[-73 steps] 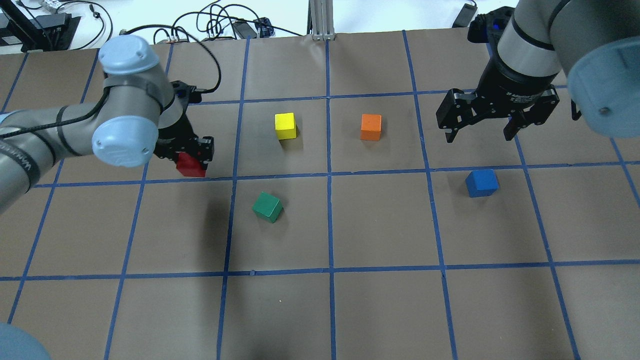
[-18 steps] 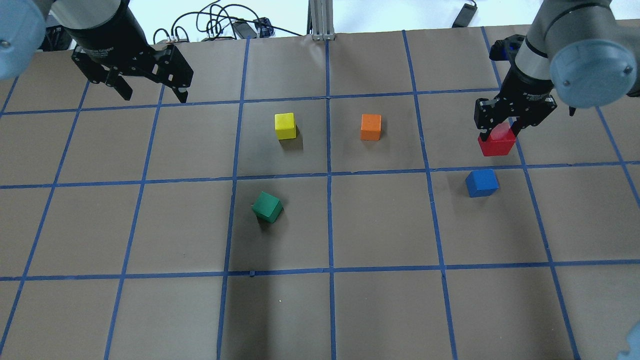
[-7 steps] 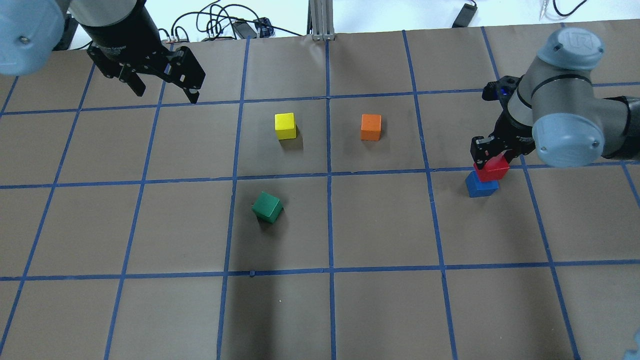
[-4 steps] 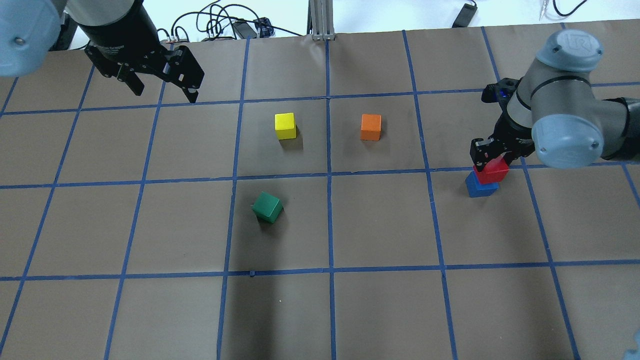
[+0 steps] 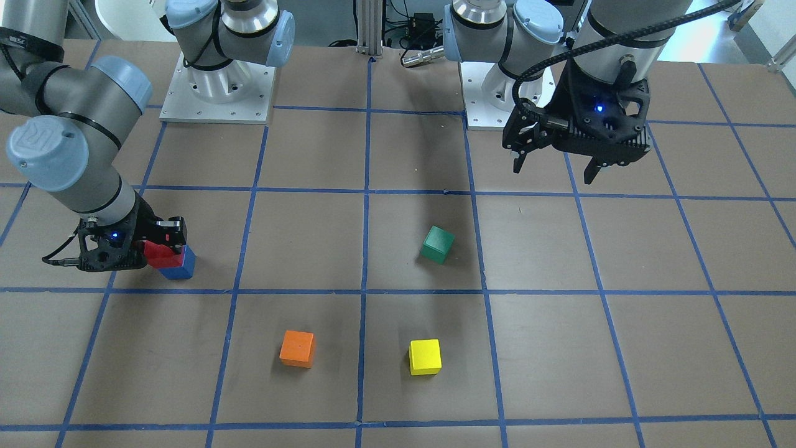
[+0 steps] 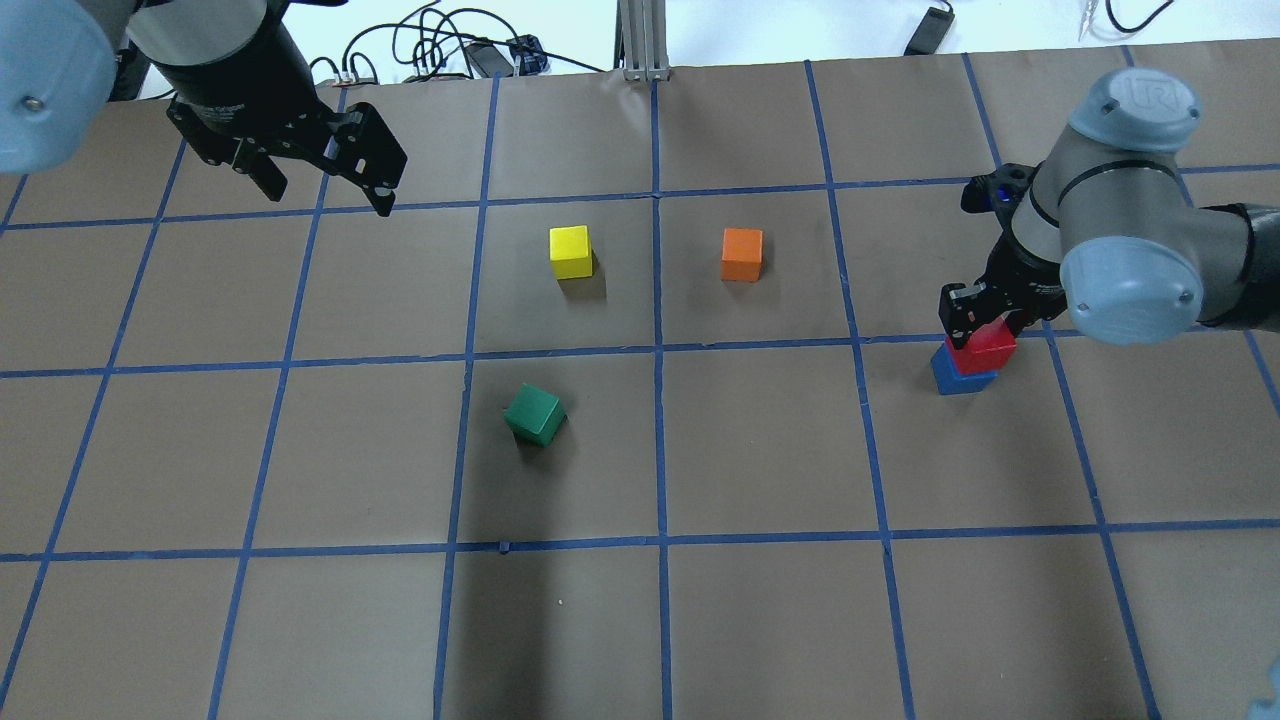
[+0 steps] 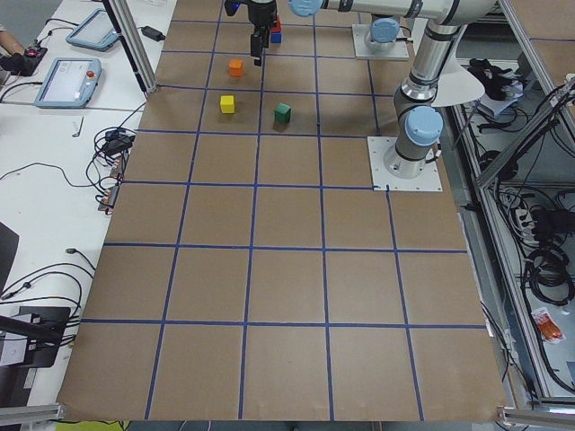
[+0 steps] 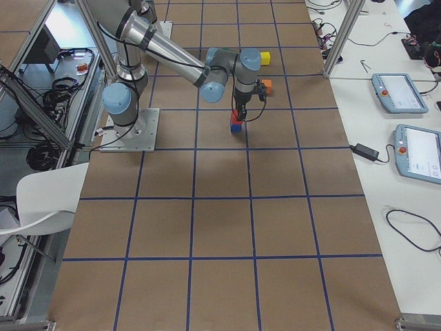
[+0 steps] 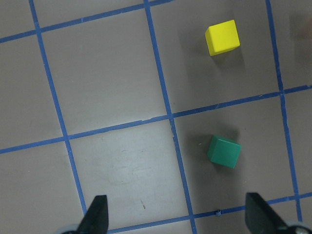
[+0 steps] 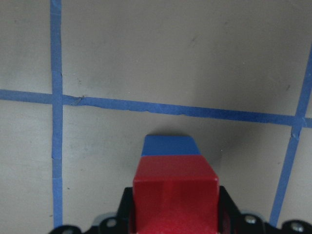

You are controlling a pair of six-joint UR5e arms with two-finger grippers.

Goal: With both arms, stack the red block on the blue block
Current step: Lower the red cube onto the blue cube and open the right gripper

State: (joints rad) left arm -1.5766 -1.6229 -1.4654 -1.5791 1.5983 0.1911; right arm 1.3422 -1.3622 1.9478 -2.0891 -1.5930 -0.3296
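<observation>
The red block [image 6: 987,345] is held in my right gripper [image 6: 984,332], which is shut on it. It sits against the top of the blue block [image 6: 962,380], at the table's right side. In the front-facing view the red block [image 5: 158,253] is set a little off-centre over the blue block [image 5: 181,268]. The right wrist view shows the red block [image 10: 175,187] between the fingers, with the blue block [image 10: 170,145] showing just beyond it. My left gripper [image 6: 325,193] is open and empty, raised over the far left of the table.
A green cube [image 6: 535,414] lies rotated near the middle. A yellow cube [image 6: 571,251] and an orange cube [image 6: 742,254] stand behind it. The left wrist view shows the green cube [image 9: 224,151] and the yellow cube [image 9: 223,37] below.
The red block passed from my left gripper to my right. My right gripper carried it over the blue block and lowered it onto the top. My left gripper opened and rose.
</observation>
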